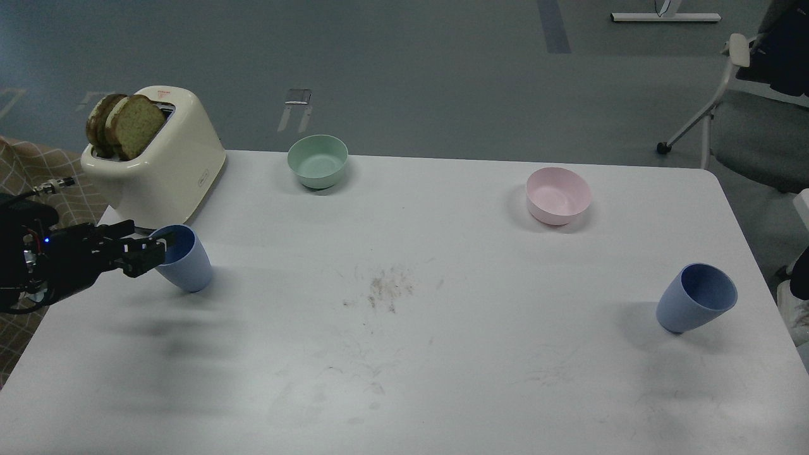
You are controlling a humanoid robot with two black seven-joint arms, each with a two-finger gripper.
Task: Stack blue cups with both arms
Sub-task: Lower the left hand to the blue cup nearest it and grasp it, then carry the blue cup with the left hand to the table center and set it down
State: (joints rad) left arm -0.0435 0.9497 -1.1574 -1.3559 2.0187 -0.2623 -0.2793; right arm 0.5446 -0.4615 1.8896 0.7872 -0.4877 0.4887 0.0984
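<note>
Now we are pinching the left cup's [184, 260] rim near the tabletop's [404, 354] left edge with our left tool [155, 248], risking tipping it.

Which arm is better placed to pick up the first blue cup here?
Left. The left gripper is already at the rim of the left cup, beside the toaster. The right arm is out of view, and the right cup stands alone.

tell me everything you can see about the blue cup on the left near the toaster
The left blue cup is a matte light-blue, handleless tumbler, plastic by its look, tapering to a rounded base, darker blue inside. It stands on the white table, just in front of the cream toaster. The left gripper is at its rim.
</note>
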